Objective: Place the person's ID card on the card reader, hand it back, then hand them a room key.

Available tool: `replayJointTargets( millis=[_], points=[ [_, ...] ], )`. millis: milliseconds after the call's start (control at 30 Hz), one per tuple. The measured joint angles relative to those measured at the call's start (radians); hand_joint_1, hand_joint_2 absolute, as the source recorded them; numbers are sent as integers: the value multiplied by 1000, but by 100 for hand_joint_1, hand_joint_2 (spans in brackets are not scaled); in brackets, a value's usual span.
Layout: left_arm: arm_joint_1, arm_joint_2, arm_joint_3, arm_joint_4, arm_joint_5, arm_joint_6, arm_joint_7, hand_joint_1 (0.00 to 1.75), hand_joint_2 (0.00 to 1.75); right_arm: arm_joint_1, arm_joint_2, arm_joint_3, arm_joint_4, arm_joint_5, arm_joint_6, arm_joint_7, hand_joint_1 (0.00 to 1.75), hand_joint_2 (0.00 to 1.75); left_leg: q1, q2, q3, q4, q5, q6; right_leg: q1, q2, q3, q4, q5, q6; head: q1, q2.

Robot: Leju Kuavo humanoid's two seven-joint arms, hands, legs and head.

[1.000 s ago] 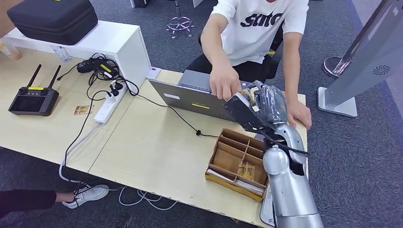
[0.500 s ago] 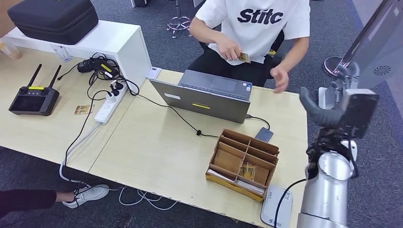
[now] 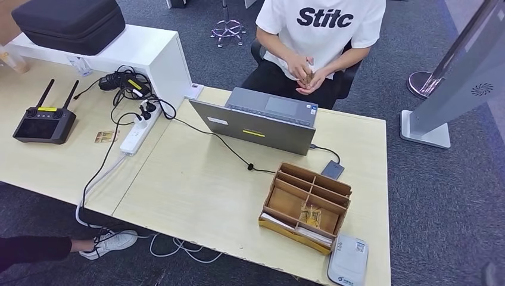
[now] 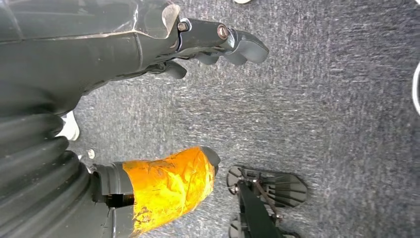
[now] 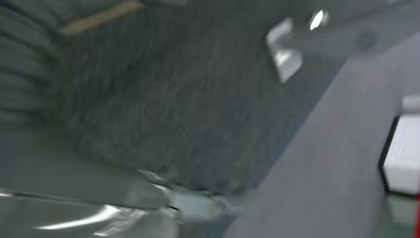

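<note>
Resting in the person's hands (image 3: 305,74) beyond the laptop (image 3: 262,122), the card (image 3: 308,77) reads as delivered. Card reader (image 3: 348,267) sits at the surface's near edge beside the wooden organizer (image 3: 306,205). Left hand (image 4: 198,47) hangs empty, fingers apart; right hand's state cannot be told. Judged next: whatever step remains.

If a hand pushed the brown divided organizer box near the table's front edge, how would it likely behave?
The organizer box looks like thin cardboard, so it is probably light and would slide on the smooth table rather than tip, being low and wide. Its thin dividers may flex if gripped. It sits beside the card reader, so a push that way might nudge it.
</note>
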Motion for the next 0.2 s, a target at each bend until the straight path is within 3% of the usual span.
replayJointTargets(
  millis=[100, 200],
  points=[
    [5, 0, 8, 0, 5, -2, -4, 0, 175, 80, -45, -74, 169, 14, -19, 7, 0, 175, 0, 1, 0, -1, -2, -1, 0, 1, -1, 1, -1, 0, 0, 0],
    [5, -1, 13, 0, 6, -4, -7, 0, 175, 122, -67, -101, 279, 68, -63, 121, 0, 175, 0, 3, 1, -1, -3, -2, 0, 4, -1, 1, -2, -1, 0, 0]
  ],
)
